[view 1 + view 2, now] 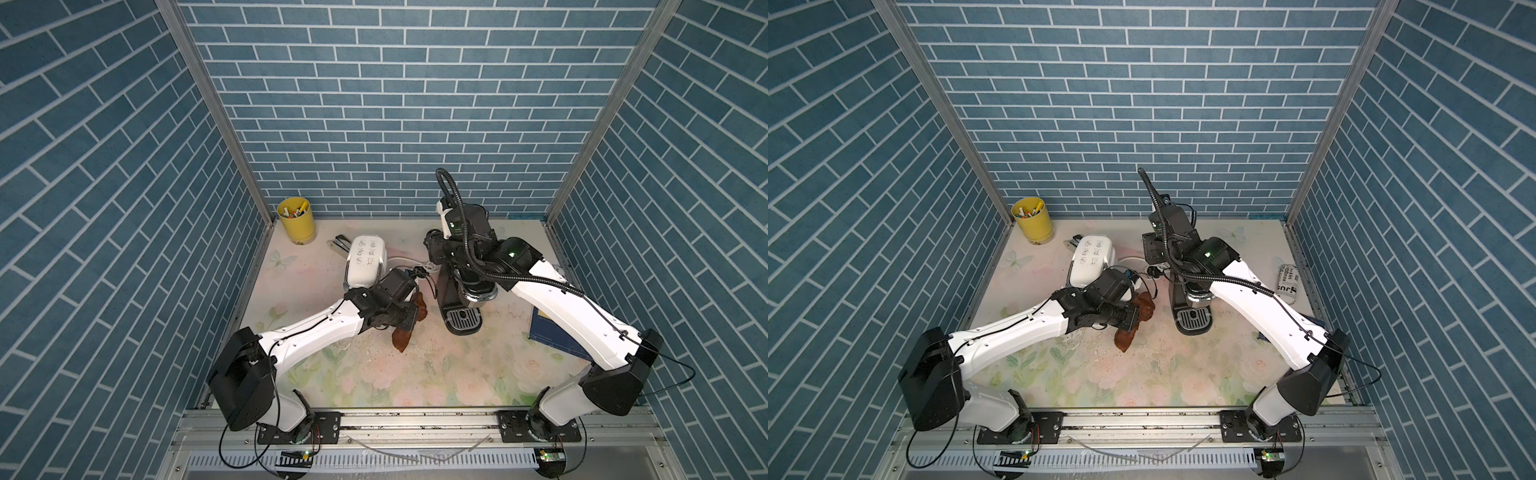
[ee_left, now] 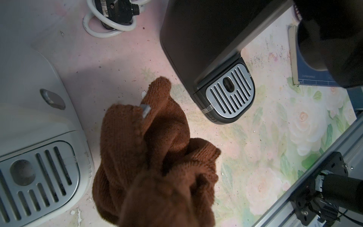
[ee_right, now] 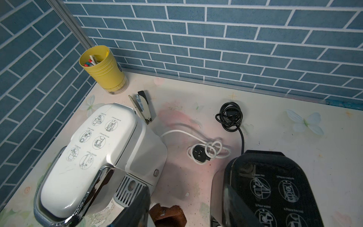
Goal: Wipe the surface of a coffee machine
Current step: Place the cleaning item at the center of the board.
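Clamping brown cloth [image 2: 153, 149], left jaws clear of black coffee machine [image 2: 196, 39]; right jaws parted.

Gap between white coffee machine [image 1: 365, 266] and black coffee machine [image 1: 449, 299]: brown cloth [image 1: 402, 340], white cord [image 3: 213, 146] in way. Table [image 1: 374, 386] front-edge strip open. Back-left corner taken: yellow cup [image 1: 297, 226], stapler [image 3: 142, 107].

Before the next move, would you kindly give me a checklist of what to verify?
1. Grip: left claw shut on the brown cloth, ok.
2. Contact: cloth hangs apart from the black coffee machine, near the white coffee machine, not ok.
3. Steadying: right claw by the black machine's lid, jaws apart; whether it touches, cannot tell.
4. Cords: white cord and black cord lie on the table behind the machines, ok.
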Controlling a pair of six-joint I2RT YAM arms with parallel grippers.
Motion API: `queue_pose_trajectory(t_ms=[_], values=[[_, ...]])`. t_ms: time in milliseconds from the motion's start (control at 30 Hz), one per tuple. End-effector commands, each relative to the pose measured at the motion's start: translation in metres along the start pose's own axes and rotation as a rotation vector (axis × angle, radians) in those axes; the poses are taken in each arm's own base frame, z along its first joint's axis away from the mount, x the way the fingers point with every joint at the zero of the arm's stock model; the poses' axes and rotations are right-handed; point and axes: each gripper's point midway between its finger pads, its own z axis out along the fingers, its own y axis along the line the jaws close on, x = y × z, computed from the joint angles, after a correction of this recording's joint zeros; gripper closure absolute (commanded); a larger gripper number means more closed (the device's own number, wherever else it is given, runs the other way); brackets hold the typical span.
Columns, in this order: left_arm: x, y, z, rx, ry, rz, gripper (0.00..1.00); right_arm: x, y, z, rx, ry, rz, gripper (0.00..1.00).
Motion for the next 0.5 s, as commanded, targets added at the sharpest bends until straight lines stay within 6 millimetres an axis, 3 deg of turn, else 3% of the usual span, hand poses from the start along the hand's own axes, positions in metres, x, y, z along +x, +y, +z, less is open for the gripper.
queue_pose_trajectory(t_ms=[0,300,467], values=[[-0.009,-0.003,-0.002,-0.004,-0.019,-0.004,1.00,0.003,-0.011,-0.009,0.035,-0.014,0.003,0.41],[-0.006,-0.009,-0.021,0.028,-0.023,-0.039,0.97,0.018,-0.029,-0.021,0.074,-0.011,0.019,0.41],[0.001,-0.022,-0.051,0.084,-0.007,-0.036,0.97,0.023,-0.034,-0.027,0.079,-0.007,0.016,0.41]])
